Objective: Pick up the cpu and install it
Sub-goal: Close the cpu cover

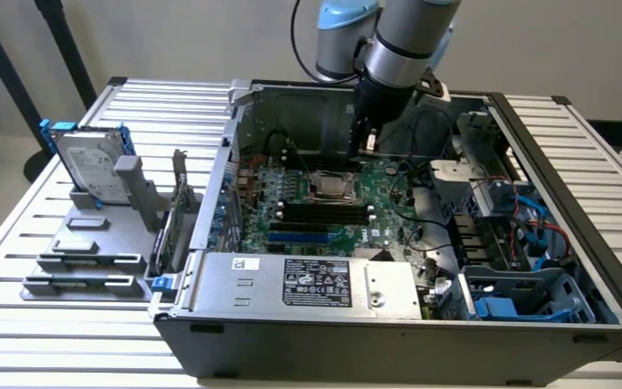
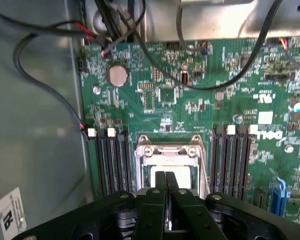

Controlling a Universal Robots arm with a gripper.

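Gripper (image 2: 165, 177) hovers just above the socket (image 1: 330, 187), jaws nearly closed, something small held between them. Pale square in the socket looks like the cpu (image 2: 185, 174), not certain. Likely light, stiff, thin, fragile underneath. Take by opposite edges, level.

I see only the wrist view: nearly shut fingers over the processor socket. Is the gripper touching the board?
Observer: No; the exterior view shows the gripper hanging above the motherboard, clear of the socket.
Operator: Anything outside the case?
Observer: A hard drive in a blue frame stands in a grey holder, at the exterior view's left.
Operator: And inside, nearest that camera?
Observer: A silver box with a black label.
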